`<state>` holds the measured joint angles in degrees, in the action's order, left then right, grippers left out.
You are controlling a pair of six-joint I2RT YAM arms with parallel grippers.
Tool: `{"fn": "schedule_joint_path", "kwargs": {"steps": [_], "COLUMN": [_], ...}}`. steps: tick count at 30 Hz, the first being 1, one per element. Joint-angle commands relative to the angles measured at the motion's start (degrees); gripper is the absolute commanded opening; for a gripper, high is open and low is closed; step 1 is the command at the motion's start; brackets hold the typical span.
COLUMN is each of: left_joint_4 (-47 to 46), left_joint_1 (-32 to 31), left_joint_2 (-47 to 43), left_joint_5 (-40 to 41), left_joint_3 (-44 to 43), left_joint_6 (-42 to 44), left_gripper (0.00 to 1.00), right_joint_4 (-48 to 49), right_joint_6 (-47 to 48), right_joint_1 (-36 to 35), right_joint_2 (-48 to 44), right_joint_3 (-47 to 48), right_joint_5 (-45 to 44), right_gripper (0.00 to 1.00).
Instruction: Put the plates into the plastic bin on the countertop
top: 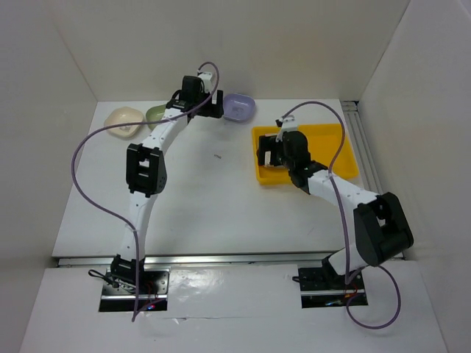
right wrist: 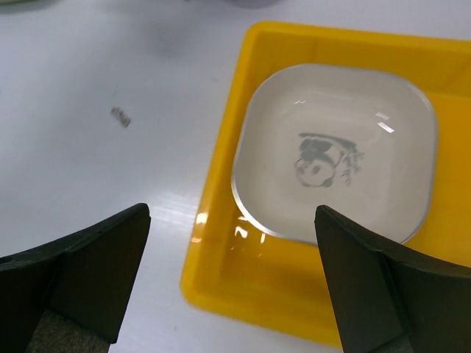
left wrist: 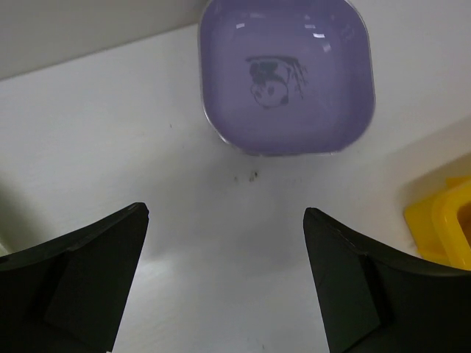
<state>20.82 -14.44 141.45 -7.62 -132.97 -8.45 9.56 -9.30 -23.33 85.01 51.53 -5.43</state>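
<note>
The lavender plate (left wrist: pixel 285 73) lies on the surface (left wrist: pixel 110 147) straight ahead of the left jaws, wide open and empty, at the far edge; that arm is nearer. The right jaws, also open, hover over the plastic bin (right wrist: pixel 221 184) holding a cream plate (right wrist: pixel 335 151).

Plain white walls (top: pixel 294 44) on three sides, aluminium rail (top: pixel 366 147) along the right
</note>
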Motion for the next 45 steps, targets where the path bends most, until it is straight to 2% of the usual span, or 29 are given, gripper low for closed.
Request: {"fn": "schedule_joint_path", "kwargs": {"steps": [1,8,14,19,22,23,26,27,30,31,33,34,38,42,43,45], "left_joint_4": [-7.71,-18.09,-21.60,-23.10,-23.10,-22.58,-21.97,-21.96,-20.48,-19.16,-17.05,-15.65,-8.00,-5.00,-5.52,-6.75], "left_joint_1": [0.29,-0.77,-0.77,-1.38,-1.38,-1.38,-1.38,-1.38,-1.38,-1.38,-1.38,-1.38,-1.38,-0.86,-0.33,-0.33], "left_joint_2": [4.44,10.86,17.88,22.55,24.13,24.14,24.14,24.14,23.52,23.52,21.69,20.89,12.91,-0.70,-3.87,-13.15], "left_joint_5": [1.28,9.28,9.81,9.72,9.73,9.73,9.11,8.24,8.23,8.23,8.75,8.76,9.28,8.42,5.28,3.93], "left_joint_3": [-6.60,-9.23,-14.07,-18.11,-19.96,-19.96,-19.96,-19.96,-19.96,-19.96,-19.96,-19.96,-14.97,-0.49,7.38,14.89], "left_joint_6": [-4.29,-2.45,-2.27,-2.28,-2.27,-2.27,-0.96,-0.96,-0.43,-0.43,-0.43,-0.43,-0.43,2.64,4.04,7.38], "left_gripper": [1.00,1.00,1.00,1.00,0.83,0.73,0.61,0.51,0.33,0.16,0.03,0.00,0.00,0.00,0.00,0.00], "right_joint_4": [4.94,5.55,3.01,-1.82,-2.97,-2.97,-4.02,-4.55,-4.55,-4.55,-4.03,-4.03,-4.55,0.62,2.98,5.19], "right_joint_6": [-0.27,-1.69,-2.21,-2.21,-2.21,-2.21,-2.21,-2.21,-2.21,-2.21,-2.21,-2.21,-1.60,-2.65,-2.65,-1.17], "right_joint_1": [-3.72,-9.62,-13.22,-15.34,-16.56,-16.57,-16.57,-16.57,-16.57,-16.57,-16.57,-16.57,-16.57,-16.57,-16.57,-15.87], "right_joint_2": [-5.55,-15.90,-24.35,-25.69,-27.26,-27.88,-28.50,-28.50,-29.11,-29.72,-29.73,-28.86,-21.58,-15.24,-14.01,-10.58], "right_joint_3": [-2.92,-11.26,-14.35,-13.82,-13.82,-13.82,-13.30,-13.30,-13.30,-13.82,-13.82,-13.82,-11.11,-7.94,-6.45,-4.86], "right_joint_5": [-1.69,-5.64,-9.60,-12.84,-14.17,-14.17,-14.70,-15.39,-16.01,-16.62,-16.63,-16.63,-16.63,-14.79,-12.70,-9.70], "right_gripper": [1.00,1.00,1.00,1.00,1.00,1.00,1.00,1.00,1.00,1.00,1.00,1.00,1.00,1.00,1.00,1.00]}}
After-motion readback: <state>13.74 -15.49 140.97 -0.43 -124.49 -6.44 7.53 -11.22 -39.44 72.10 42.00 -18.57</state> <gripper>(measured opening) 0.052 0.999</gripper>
